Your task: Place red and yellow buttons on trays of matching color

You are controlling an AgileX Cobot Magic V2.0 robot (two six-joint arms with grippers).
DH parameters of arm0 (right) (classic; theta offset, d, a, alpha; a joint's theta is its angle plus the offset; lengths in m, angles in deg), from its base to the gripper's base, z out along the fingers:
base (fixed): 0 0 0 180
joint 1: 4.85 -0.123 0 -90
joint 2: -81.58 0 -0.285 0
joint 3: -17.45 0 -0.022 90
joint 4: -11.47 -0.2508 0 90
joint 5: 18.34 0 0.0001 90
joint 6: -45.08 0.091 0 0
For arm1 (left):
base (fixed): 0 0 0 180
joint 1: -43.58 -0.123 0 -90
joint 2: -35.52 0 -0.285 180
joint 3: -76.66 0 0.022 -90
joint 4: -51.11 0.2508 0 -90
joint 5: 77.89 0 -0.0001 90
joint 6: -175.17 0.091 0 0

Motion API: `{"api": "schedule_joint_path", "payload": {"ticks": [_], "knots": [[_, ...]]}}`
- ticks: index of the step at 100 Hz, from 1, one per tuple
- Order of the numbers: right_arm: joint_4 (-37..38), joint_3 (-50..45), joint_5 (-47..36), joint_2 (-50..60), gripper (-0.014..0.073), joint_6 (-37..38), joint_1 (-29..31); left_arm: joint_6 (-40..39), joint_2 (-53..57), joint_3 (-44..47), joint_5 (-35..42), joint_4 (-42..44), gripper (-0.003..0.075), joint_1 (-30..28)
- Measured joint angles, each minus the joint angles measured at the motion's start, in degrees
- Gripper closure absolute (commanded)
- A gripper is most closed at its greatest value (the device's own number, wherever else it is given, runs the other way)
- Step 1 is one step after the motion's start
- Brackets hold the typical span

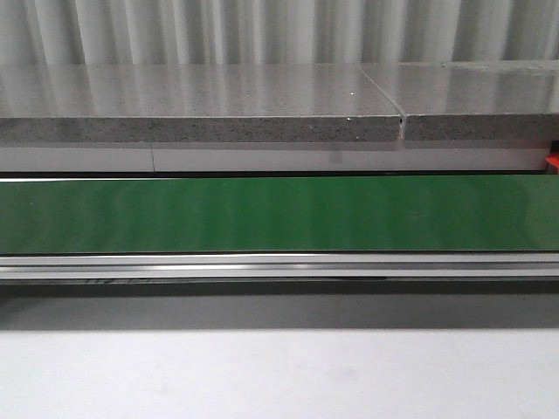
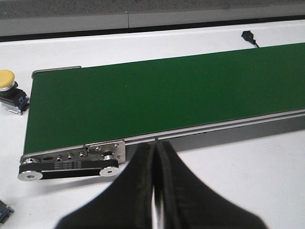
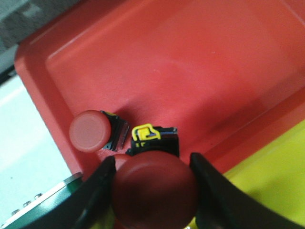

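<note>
In the right wrist view my right gripper [image 3: 152,161] is shut on a red button [image 3: 155,193], one finger on each side of its round cap. Its black body with a yellow clip points down at the red tray [image 3: 200,62]. A second red button [image 3: 89,130] lies on its side in that tray, just beside the held one. A corner of the yellow tray [image 3: 274,179] adjoins the red one. In the left wrist view my left gripper [image 2: 155,191] is shut and empty above the white table. A yellow button [image 2: 7,81] stands on the table off the belt's end.
The green conveyor belt [image 1: 279,214] runs across the table, its pulley end [image 2: 71,164] close to my left gripper. A grey counter [image 1: 201,109] lies behind it. A black cable plug [image 2: 248,36] and a small blue part [image 2: 4,211] rest on the white table.
</note>
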State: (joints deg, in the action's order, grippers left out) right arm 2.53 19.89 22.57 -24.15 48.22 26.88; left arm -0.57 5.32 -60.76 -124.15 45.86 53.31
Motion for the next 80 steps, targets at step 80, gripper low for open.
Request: {"api": "schedule_joint_path", "payload": {"ticks": [80], "knots": [[-5.1,7.9,-8.5,-16.8,0.0503,0.3,0.0,0.0,0.0,0.0,0.0,0.0,0.0741,0.0]]}}
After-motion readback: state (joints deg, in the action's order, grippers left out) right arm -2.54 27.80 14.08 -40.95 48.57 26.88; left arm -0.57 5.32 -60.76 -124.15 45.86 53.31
